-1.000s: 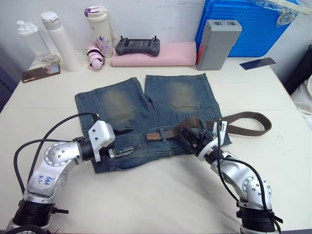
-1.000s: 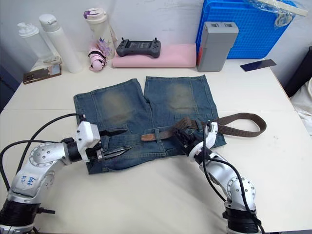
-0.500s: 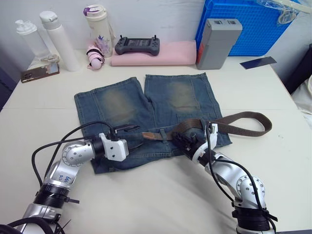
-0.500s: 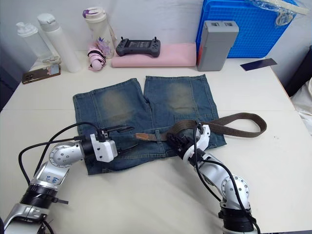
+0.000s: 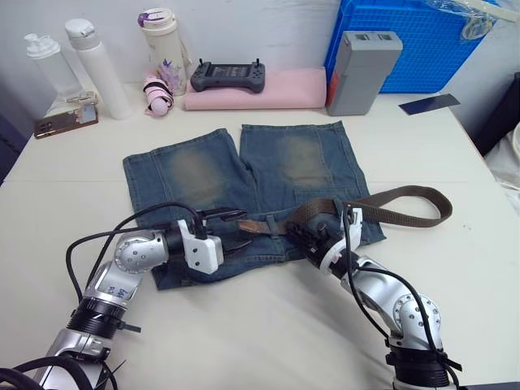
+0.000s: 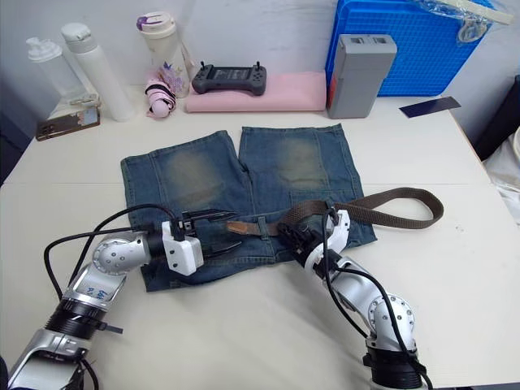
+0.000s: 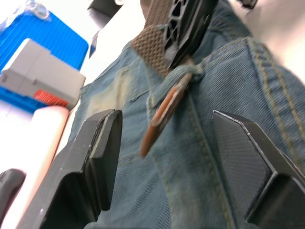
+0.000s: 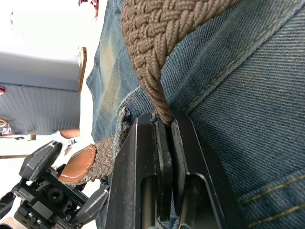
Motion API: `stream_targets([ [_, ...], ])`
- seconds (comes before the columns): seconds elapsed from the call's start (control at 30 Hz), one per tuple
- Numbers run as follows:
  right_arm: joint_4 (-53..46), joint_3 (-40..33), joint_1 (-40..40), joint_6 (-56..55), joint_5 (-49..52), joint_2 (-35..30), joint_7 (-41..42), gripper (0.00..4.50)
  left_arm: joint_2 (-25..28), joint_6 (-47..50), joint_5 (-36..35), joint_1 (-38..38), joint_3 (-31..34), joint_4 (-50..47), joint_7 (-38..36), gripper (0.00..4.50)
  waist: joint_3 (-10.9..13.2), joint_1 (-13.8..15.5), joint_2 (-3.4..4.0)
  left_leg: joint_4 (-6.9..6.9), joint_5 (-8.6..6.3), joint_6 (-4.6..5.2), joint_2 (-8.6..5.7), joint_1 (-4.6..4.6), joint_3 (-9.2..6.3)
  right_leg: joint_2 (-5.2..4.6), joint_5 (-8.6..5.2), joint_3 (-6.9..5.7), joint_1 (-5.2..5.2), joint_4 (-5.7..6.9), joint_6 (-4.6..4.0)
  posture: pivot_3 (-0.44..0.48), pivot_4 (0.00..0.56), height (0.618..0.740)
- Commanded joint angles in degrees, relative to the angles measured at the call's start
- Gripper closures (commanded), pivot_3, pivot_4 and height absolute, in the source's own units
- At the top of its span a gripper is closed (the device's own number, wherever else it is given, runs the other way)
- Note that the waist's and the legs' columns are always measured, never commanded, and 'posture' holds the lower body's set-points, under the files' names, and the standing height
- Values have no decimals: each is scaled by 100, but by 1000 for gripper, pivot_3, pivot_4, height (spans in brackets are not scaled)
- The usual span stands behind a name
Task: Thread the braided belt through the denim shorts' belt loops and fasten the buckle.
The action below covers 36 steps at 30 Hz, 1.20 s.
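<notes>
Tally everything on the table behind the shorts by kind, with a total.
Bottles: 3 (clear, white, cream with purple lid)
Phone: 1
Pink strap bundle: 1
Handheld controller: 1
Pink folded cloth: 1
Grey box: 1
Blue crate: 1
Dark card: 1
Total: 10

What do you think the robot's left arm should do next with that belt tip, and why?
Probably close the left gripper on the braided belt's tan tip. That tip has already poked through a belt loop on the denim shorts and stands between the open left fingers, while the right gripper pinches the belt behind the loop, so the left could likely pull it onward.
</notes>
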Motion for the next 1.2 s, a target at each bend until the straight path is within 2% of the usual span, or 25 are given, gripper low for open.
stream_targets([
  [0.03, -268, 16, 24, 44, 55, 21, 20, 4500, 35, -53, -65, -68, -12, 21, -33, 2885, 0, 5, 0, 0, 0, 0, 0, 0, 0, 0, 0, -1, 0, 0, 0, 0, 150, 739],
  [0.13, -301, 23, 20, 57, 71, 6, 18, 4500, 52, -80, -30, -67, -26, 15, -47, 4138, 0, 6, 0, 0, 0, -1, 0, 0, 0, 0, 0, 0, 0, 0, 0, 0, 150, 739],
  [0.17, -312, 18, 14, 62, 79, -5, 19, 4500, 57, -81, -2, -67, -29, 13, -46, 4435, 0, 7, 0, 1, 0, -1, 0, 0, 0, 0, 0, 0, 0, 0, 0, 0, 150, 739],
  [0.2, -321, 10, 6, 62, 66, -21, 31, 4500, 66, -86, 28, -67, -33, 11, -47, 4435, 0, 8, 0, 1, 0, -1, 0, 0, 0, 0, 0, 0, 0, 0, 0, 0, 150, 739],
  [0.27, -380, -23, -15, 86, 7, -121, 101, 3727, 64, -63, 53, -60, -23, -5, -26, 4500, 0, 8, 0, 1, 0, -1, 0, 0, -1, 0, 0, 0, 0, 1, 0, 0, 150, 739],
  [0.33, -598, -97, -74, 199, -1, -412, 293, 3154, 60, -8, 40, -63, 2, -43, -10, 4500, 0, 8, 0, 1, 0, -1, 0, 0, 0, 0, 0, 0, 0, 1, 0, 0, 150, 739],
  [0.4, -905, -202, -172, 345, -193, -896, 628, 2220, 68, 47, 15, -56, 39, -80, 0, 4500, 0, 10, 0, 1, 0, 0, 0, 0, 1, 0, 0, 1, 0, 1, 0, 0, 150, 739],
  [0.43, -1116, -187, -210, 441, -475, -1249, 916, 2099, 71, 83, -15, -44, 62, -94, 1, 4500, 1, 16, 1, 2, 1, 0, -1, -1, 2, 0, 0, 1, -1, 0, 0, 0, 150, 739],
  [0.47, -1393, -87, -234, 513, -940, -1701, 1279, 1506, 82, 108, -47, -29, 81, -103, -4, 4500, 2, 20, 3, 8, 0, 1, -2, -5, 3, -2, 0, 1, -2, 0, 0, 0, 150, 739],
  [0.57, -1980, 285, -270, 457, -1985, -2622, 2269, 292, 106, 167, -104, 4, 99, -139, -20, 4500, -1, 31, -1, 14, 0, 3, -3, -11, 1, -1, 1, 1, -4, -2, 2, 0, 150, 739],
  [0.6, -2168, 586, -336, 358, -2550, -2988, 2648, 45, 117, 187, -117, 20, 101, -160, -22, 4500, -1, 33, -2, 15, 0, 3, 1, -11, -2, 5, 1, -2, -4, -3, 1, 0, 150, 739],
  [0.67, -2434, 1433, -459, 46, -3944, -3718, 3326, 45, 130, 266, -174, 64, 117, -231, -27, 4500, -1, 15, -1, 11, 1, 2, 2, -11, 5, 7, 1, 3, -8, -4, 1, 0, 150, 739],
  [0.8, -2264, 2900, -719, -1027, -6562, -4479, 4014, 45, 182, 443, -265, 155, 184, -425, -39, 4500, -1, 29, -2, 20, 1, 2, 1, -12, 7, 8, 1, 7, -10, -3, 2, 0, 150, 739],
  [0.9, -1888, 3460, -907, -1581, -7894, -4609, 4086, 45, 223, 536, -327, 223, 242, -542, -38, 4500, -1, 27, -3, 30, 1, 2, 0, -16, 7, 7, 1, 8, -13, 0, 2, 0, 150, 739],
  [1.03, -1246, 3839, -942, -2140, -9275, -4430, 4035, 45, 253, 659, -353, 288, 280, -676, -17, 4500, -3, 29, -6, 47, 1, 1, 0, -20, 4, 7, 1, 1, -11, 4, 2, 0, 150, 739],
  [1.13, -991, 3655, -817, -2278, -9682, -4096, 3991, 850, 250, 720, -342, 304, 283, -728, -8, 4500, -3, 27, -6, 58, 2, 0, 1, -19, -1, 9, 1, -3, -6, 4, 2, 0, 150, 739],
  [1.2, -886, 3542, -686, -2202, -9759, -3901, 4072, 1689, 248, 743, -332, 327, 289, -771, 1, 4500, -3, 30, -6, 68, 2, 0, 1, -19, -1, 8, 1, -3, -4, 5, 2, 0, 150, 739],
])
